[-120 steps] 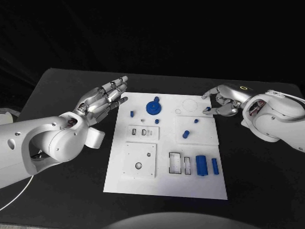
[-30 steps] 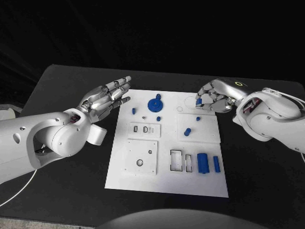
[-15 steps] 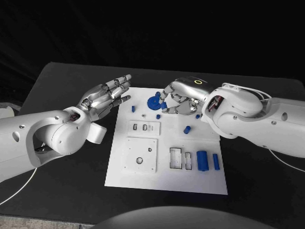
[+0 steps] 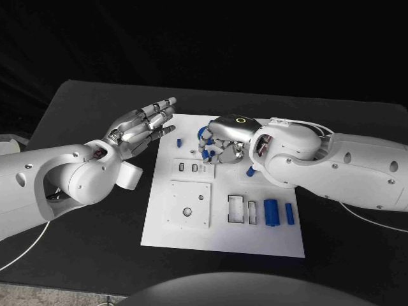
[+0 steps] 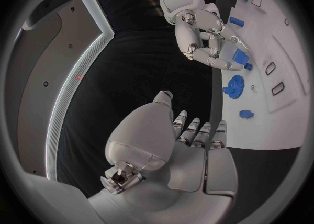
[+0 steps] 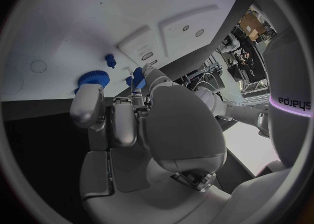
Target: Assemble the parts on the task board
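The board (image 4: pixel 224 239) lies in the middle of the table (image 4: pixel 75 108). The right hand (image 4: pixel 224 141) hangs over its far part, pinching a small blue part (image 6: pixel 138 78) in its fingertips — not yet put in place, it seems. A blue gear (image 5: pixel 233 85) sits on the far board. Two blue bars (image 4: pixel 278 213) lie loose at the near right, so I think most of the job is left. The left hand (image 4: pixel 139 127) is off the board's left side, fingers spread, holding nothing. The right arm hides some of the board — what lies under it I cannot tell.
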Robot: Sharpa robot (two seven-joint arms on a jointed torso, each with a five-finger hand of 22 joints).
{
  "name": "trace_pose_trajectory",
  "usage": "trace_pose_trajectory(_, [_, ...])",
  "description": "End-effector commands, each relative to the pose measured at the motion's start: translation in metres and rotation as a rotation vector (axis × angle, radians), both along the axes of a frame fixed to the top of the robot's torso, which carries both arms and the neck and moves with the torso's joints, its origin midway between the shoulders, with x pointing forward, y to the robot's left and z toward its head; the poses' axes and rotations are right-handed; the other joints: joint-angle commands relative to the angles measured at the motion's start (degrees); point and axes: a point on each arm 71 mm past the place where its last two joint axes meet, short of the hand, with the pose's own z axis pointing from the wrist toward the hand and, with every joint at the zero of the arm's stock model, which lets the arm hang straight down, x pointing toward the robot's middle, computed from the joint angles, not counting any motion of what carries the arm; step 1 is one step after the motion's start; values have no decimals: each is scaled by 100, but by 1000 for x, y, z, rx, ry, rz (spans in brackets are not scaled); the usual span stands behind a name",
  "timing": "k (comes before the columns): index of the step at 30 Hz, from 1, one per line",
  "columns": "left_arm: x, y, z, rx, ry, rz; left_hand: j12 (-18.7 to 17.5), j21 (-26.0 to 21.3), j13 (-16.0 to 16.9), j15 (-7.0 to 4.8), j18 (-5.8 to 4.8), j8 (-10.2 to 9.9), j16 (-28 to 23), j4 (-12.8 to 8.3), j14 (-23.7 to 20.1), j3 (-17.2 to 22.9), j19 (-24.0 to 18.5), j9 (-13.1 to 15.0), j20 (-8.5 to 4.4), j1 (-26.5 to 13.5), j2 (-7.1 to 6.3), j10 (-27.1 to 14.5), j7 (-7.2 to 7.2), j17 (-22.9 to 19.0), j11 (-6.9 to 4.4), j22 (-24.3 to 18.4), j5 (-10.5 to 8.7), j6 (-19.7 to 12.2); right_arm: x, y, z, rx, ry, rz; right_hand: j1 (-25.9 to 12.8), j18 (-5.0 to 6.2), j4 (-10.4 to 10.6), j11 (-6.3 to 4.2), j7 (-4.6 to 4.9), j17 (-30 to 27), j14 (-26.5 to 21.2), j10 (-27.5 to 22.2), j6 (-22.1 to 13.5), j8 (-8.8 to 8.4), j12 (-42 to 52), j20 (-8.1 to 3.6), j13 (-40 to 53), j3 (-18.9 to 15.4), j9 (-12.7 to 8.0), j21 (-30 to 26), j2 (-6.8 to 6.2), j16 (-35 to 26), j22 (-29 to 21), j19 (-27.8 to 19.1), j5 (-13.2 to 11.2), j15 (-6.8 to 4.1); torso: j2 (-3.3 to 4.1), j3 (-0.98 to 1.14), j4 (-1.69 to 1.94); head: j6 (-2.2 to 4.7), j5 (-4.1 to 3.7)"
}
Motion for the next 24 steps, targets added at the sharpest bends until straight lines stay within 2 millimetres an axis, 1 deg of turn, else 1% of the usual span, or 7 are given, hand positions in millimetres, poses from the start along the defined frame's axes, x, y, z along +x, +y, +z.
trace_pose_trajectory(1, [-1,-4,1,-13,1,-27,38,24,6,44,94,21,28,-24,5,24,-1,5,33,63,0,3,20,9,54,5,35,1,1,1,-7,-60,31,-12,-48,67,-17,58,2,73,210,447,10,-6,-25,12,1318,12,196,-56,34,-38,415,-53,5,48,-6,-5,-13,-12,3])
trace_pose_trajectory(5, [-1,-5,1,-13,2,-30,42,26,6,51,94,23,33,-28,9,27,1,6,34,66,-1,5,23,11,57,6,37,6,1,1,-10,-74,42,-13,-49,73,-35,69,14,49,201,435,-8,-35,-37,20,1305,20,196,-103,36,-64,400,-66,41,58,-3,-1,-21,-17,3])
trace_pose_trajectory(11, [0,-5,0,-13,3,-34,43,25,7,61,93,27,42,-36,16,33,1,7,35,70,0,7,30,14,60,6,41,15,1,-1,-12,-77,42,-20,-42,77,-66,80,25,34,195,428,-14,-65,-44,29,1297,36,200,-142,38,-81,388,-74,108,67,-1,3,-5,-9,-4])
trace_pose_trajectory(16, [0,-6,0,-13,5,-37,45,26,7,78,90,30,58,-48,29,42,2,7,36,78,1,9,44,20,61,6,45,18,1,-3,-12,-70,31,-25,-43,81,-83,85,31,22,191,424,-16,-82,-48,34,1293,43,202,-170,35,-93,380,-80,151,72,2,6,-8,-10,10])
trace_pose_trajectory(21, [0,-6,0,-13,6,-38,48,27,7,90,87,31,72,-59,41,50,4,7,38,83,2,11,59,25,59,7,48,19,0,-6,-12,-68,26,-27,-44,82,-88,86,33,19,190,425,-16,-87,-47,36,1294,45,203,-176,35,-96,379,-80,163,74,-1,-1,-10,-15,14])
trace_pose_trajectory(24, [0,-6,0,-12,7,-39,49,27,7,95,86,32,78,-62,46,52,4,7,38,84,1,12,64,27,56,7,47,20,0,-7,-12,-78,31,-28,-44,83,-90,87,34,16,189,420,-16,-89,-51,36,1289,46,204,-183,34,-99,376,-82,168,74,2,-1,-15,-16,17])
